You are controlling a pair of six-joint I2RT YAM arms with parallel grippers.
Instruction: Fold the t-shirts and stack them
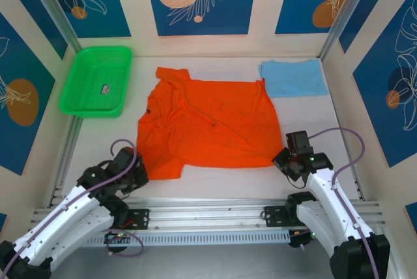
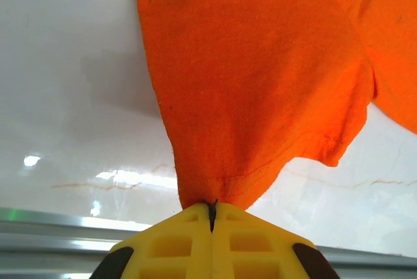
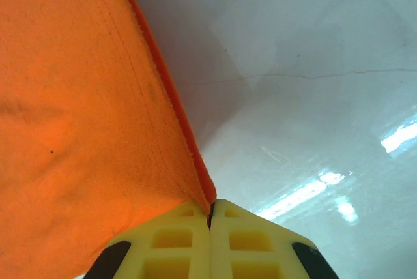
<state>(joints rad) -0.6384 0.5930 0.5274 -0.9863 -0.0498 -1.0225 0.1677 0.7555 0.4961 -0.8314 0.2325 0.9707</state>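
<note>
At the far left, a green plastic basket sat on the white table, well apart from the cloth. The left gripper was pressed together on the near left sleeve end of the orange t-shirt, with the fabric bunched into the pinch. The shirt lay spread and wrinkled across the middle of the table. The right gripper was clamped the same way on the near right hem corner. At the far right, the light blue t-shirt lay folded, just beside the orange shirt's back corner.

I judged that both pinches held only a thin edge. If the 2 arms lifted unevenly or pulled apart, a corner could slip free. Swinging the near side toward the back might also fold the wrinkles in, or nudge the blue shirt out of its fold.
</note>
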